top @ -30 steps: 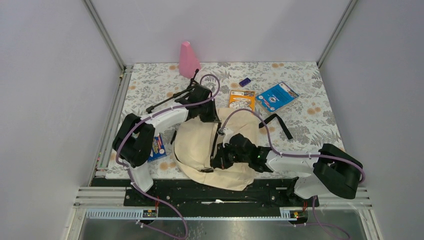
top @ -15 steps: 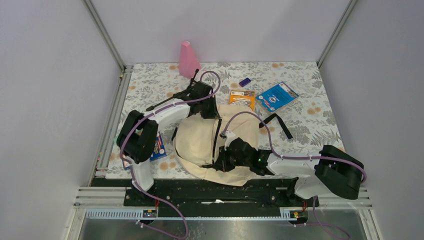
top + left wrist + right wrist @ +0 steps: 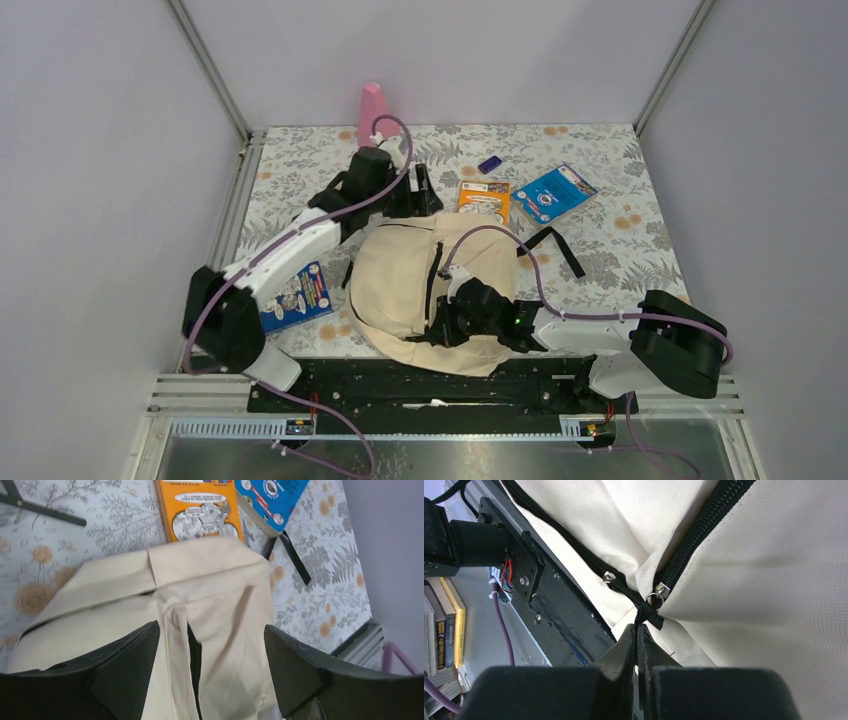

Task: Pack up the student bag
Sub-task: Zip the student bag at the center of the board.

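Currently the right end effector (image 3: 637, 630) is pressed together on the black zipper tab (image 3: 647, 611) at the student bag's (image 3: 400, 280) near corner, with the slider (image 3: 661, 589) just beyond its tips. The left end effector (image 3: 211, 630) is spread with nothing between its fingers, above the bag's far end. The bag lies on the tabletop (image 3: 620, 240) between both. Judgement: pull straight along the zipper (image 3: 704, 530). The left should pin the fabric first, else the bag likely slides.
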`<state>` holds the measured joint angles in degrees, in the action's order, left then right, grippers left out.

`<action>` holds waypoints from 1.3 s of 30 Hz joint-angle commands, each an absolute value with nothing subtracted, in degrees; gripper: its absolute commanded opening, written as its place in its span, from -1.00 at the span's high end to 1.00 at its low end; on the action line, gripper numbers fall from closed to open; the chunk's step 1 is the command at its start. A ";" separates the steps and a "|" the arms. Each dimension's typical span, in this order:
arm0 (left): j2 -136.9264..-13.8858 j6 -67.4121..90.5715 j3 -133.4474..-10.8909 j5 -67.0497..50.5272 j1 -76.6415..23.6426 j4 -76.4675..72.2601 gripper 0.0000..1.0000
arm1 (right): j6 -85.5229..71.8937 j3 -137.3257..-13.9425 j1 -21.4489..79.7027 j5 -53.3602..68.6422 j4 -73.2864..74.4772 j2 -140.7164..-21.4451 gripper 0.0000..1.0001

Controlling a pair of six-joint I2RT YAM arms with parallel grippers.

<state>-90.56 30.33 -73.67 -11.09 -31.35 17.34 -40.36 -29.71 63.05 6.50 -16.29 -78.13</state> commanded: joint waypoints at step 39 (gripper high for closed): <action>-80.36 40.34 -57.02 -9.15 -46.10 5.09 1.00 | -31.36 -38.25 63.90 -10.28 11.22 -64.69 1.00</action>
<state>-80.01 40.45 -50.39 -11.22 -46.06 11.29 -34.72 -37.23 63.26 -4.14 2.74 -65.52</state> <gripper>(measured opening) 0.005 0.022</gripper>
